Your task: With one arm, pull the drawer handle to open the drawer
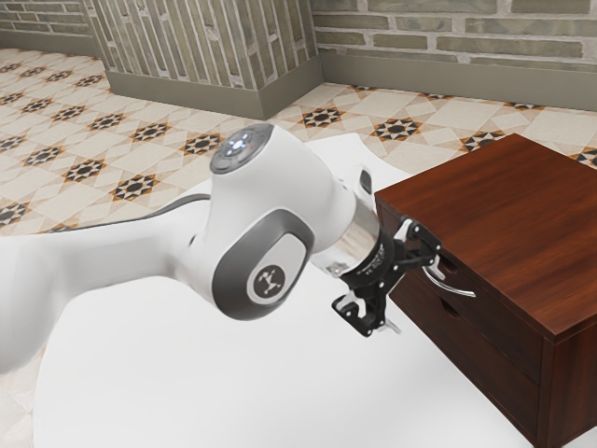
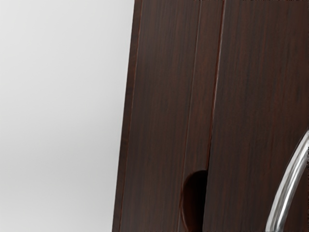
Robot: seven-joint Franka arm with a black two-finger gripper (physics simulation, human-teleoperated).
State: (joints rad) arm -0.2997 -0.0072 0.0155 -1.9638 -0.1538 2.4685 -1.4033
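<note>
Your gripper (image 1: 396,275) is up against the front of the dark wooden cabinet (image 1: 504,196), which stands on the white counter (image 1: 187,373) at the exterior view's right. The arm (image 1: 140,257) comes in from the exterior view's left, and its wrist is turned so the gripper faces the cabinet's front face.

The drawer handle (image 1: 452,285) is a curved silver bar on the upper part of that front. In the exterior view it lies just beside the gripper, on the side toward the exterior view's right and slightly lower than the gripper's upper black parts. The near end of the bar looks very close to the gripper. You cannot tell from this angle whether the two touch, or whether the gripper is spread apart or closed on the bar.

From the wrist view, you see the cabinet (image 2: 164,121) front close up, with seams running along the dark wood and a rounded dark recess (image 2: 195,198) cut beside one seam. The drawer handle (image 2: 289,188) shows as a bright curved bar at the edge of that view, off to one side of the gripper's line, not centred under it. The white counter (image 2: 58,121) shows past the cabinet's edge.

As far as the exterior view shows, the drawer (image 1: 494,317) front sits level with the rest of the cabinet face. Patterned floor tiles (image 1: 93,121) and a brick wall (image 1: 448,37) lie behind.
</note>
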